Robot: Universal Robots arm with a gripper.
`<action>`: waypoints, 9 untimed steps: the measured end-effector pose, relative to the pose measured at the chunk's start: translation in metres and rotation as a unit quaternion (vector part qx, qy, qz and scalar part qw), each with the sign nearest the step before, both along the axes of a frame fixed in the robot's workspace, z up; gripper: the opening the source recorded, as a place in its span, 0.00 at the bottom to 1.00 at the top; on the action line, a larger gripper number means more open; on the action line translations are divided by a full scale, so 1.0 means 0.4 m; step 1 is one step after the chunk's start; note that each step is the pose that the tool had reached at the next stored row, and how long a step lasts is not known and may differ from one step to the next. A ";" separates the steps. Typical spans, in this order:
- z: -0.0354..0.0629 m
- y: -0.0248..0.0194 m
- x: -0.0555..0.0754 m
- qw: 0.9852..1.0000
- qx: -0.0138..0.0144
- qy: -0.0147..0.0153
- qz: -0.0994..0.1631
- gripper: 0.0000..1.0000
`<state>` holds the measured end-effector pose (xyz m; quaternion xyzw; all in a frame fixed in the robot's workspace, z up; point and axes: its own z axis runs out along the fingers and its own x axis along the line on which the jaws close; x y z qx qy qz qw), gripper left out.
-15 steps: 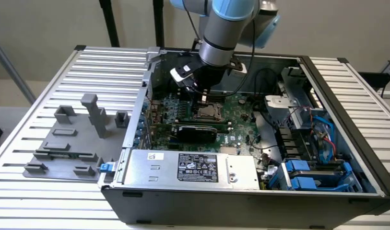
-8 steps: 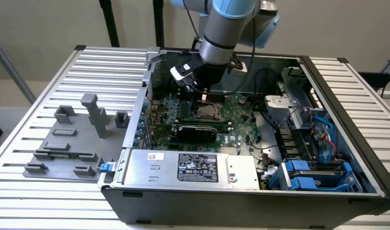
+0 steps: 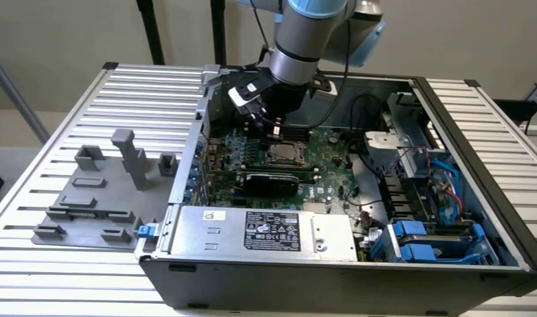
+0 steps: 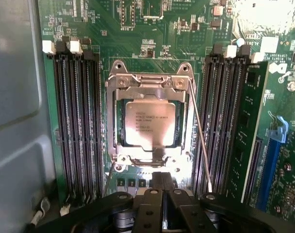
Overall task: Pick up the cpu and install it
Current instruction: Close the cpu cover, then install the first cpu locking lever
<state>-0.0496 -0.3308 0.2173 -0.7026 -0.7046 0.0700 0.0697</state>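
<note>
Fingers: the fingers are clenched shut, pad against pad, and you're carrying nothing between them.
Arm: the arm reaches down into the open computer case, which sits on the slatted tabletop. The fingers hang low over the green board.
Chip: there's the chip, lying flat and square inside the metal socket frame with its silvery top up. It looks level with the frame all round.
Gap: your fingers sit near one edge of the frame, apart from the chip. How high above the board they hang, I can't tell you.
Lever: a thin wire lever runs at a slant between the frame and one bank of memory slots. To my eye it looks unlatched.
Neighbours: black memory slots flank the socket on both sides, and a green memory stick stands beyond one bank.
Handling: I'd call the chip light, thin and stiff, with a slick metal top. The contacts underneath and the socket pins are likely delicate, so any tilt or drop is a risk.
Where to hold: take two opposite outer edges at the pale rim and keep it level. The frame leaves little room around it.
Progress: the chip is in the socket and your fingers are empty, so the placing looks done.
Elsewhere: a silver power box lies along the case's front. A grey parts tray rests on the tabletop at the exterior view's left, well apart.
</note>
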 end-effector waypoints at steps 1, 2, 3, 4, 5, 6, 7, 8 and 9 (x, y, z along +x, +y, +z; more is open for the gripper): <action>0.001 -0.001 -0.001 1.000 0.000 0.000 0.000 0.11; 0.001 -0.001 -0.001 1.000 0.000 0.000 0.000 0.11; 0.001 -0.001 -0.001 1.000 0.001 0.000 0.000 0.11; 0.001 -0.001 -0.001 1.000 0.001 0.000 0.000 0.11; 0.001 -0.001 -0.001 1.000 0.001 0.000 0.000 0.11; 0.001 -0.002 -0.001 1.000 0.001 0.000 0.000 0.11; 0.001 -0.002 -0.001 1.000 0.001 0.000 0.000 0.11; 0.001 -0.002 -0.001 1.000 0.001 0.000 0.000 0.11; 0.001 -0.002 -0.001 1.000 0.001 0.000 0.000 0.11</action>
